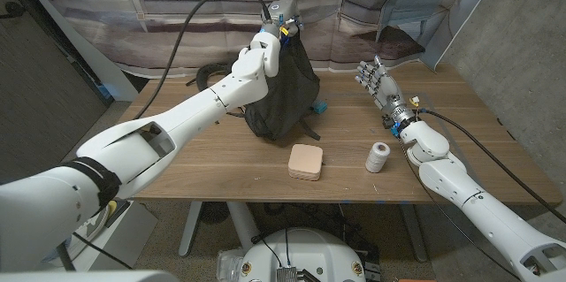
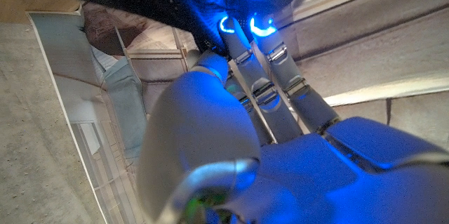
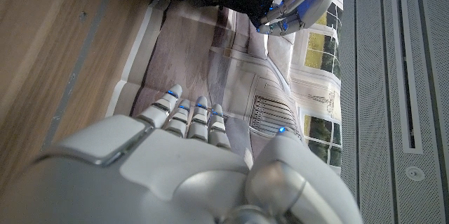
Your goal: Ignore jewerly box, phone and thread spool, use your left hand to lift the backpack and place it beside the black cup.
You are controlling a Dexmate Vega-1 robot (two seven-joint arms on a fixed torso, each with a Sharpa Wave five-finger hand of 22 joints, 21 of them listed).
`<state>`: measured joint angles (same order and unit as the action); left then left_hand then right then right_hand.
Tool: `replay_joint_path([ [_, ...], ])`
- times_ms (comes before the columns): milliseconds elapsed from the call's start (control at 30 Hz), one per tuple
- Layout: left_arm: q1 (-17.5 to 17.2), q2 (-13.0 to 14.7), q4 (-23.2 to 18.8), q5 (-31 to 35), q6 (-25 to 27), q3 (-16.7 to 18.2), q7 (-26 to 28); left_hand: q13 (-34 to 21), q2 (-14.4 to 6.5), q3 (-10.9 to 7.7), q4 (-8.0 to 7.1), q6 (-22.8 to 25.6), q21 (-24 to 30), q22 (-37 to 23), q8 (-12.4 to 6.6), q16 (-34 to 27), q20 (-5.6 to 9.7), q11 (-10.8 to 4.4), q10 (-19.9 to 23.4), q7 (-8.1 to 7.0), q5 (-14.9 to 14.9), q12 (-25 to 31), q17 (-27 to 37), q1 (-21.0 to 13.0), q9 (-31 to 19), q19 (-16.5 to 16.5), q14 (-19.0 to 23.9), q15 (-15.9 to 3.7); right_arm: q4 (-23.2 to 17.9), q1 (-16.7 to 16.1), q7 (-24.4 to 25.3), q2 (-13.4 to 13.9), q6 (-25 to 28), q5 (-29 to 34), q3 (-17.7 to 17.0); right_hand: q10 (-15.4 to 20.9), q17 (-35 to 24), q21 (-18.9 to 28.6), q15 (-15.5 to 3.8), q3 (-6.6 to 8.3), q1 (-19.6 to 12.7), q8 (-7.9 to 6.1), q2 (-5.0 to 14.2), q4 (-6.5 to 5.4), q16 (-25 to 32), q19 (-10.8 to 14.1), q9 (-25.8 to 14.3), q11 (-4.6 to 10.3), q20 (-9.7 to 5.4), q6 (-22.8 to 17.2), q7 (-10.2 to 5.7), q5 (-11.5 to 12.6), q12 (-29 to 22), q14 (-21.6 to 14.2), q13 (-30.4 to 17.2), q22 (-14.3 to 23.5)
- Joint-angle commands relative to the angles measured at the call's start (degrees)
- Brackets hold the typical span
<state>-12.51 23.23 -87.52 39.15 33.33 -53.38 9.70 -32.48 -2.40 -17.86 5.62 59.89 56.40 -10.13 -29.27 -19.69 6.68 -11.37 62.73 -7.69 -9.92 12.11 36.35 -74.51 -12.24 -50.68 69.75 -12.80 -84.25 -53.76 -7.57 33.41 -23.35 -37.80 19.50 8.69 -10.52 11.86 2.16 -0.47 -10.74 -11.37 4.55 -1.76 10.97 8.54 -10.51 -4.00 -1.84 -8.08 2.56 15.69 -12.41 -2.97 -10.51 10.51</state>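
Your left hand [image 1: 276, 36] is gripping the top of the backpack [image 1: 281, 95], fingers closed into the dark fabric, and the bag is hanging upright at the far middle of the desk [image 1: 221, 171], its base seemingly still touching the wood. Be raising it straight until the slack, soft cloth clears, since it is sagging and could drag. The black cup isn't discernible, so check your target. Your right hand [image 1: 378, 83] is standing open, holding nothing, near the small white thread spool [image 1: 378, 156] and the rounded tan jewelry box [image 1: 306, 162].

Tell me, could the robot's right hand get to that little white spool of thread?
Probably yes: the right hand is open, holding nothing, and the thread spool stands on bare table beside that arm, nothing between.
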Motion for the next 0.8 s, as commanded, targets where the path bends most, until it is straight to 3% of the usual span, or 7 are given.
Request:
replay_joint_path([
  [33, -0.8, 0.6, 0.0, 0.1, -0.6, -0.5, -0.8, -0.1, 0.1, -0.32, -0.16, 0.3, 0.3, 0.0, -0.19, 0.2, 3.34, -1.01, 1.5, -0.1, -0.4, 0.5, 0.1, 0.4, -0.1, 0.3, 0.5, 0.08, 0.2, 0.4, -0.3, -0.1, -0.1, 0.0, 0.2, 0.5, -0.1, 0.0, 0.0, -0.27, -0.4, 0.15, 0.21, -0.15, -0.2, 0.5, -0.2, -0.02, -0.03, -0.5, 0.2, -0.2, 0.1, -0.4, -0.2, 0.3],
  [800, -0.3, -1.1, 5.4, -1.1, -2.9, -2.4, -1.7, 0.2, 0.4, -0.77, -0.05, 0.4, 0.2, 0.0, -0.08, 1.0, 3.4, -0.97, 1.9, -0.04, -0.4, 0.4, -0.3, 0.6, 0.2, 0.6, 0.6, 0.0, 0.1, 0.4, -0.1, 0.1, 0.6, -0.1, 0.1, 0.5, -0.1, 0.0, -0.01, -0.34, -0.4, 0.13, 0.27, -0.18, -0.2, 0.5, -0.2, -0.04, -0.06, -0.5, 0.29, -0.2, 0.1, -0.4, -0.2, 0.3],
])
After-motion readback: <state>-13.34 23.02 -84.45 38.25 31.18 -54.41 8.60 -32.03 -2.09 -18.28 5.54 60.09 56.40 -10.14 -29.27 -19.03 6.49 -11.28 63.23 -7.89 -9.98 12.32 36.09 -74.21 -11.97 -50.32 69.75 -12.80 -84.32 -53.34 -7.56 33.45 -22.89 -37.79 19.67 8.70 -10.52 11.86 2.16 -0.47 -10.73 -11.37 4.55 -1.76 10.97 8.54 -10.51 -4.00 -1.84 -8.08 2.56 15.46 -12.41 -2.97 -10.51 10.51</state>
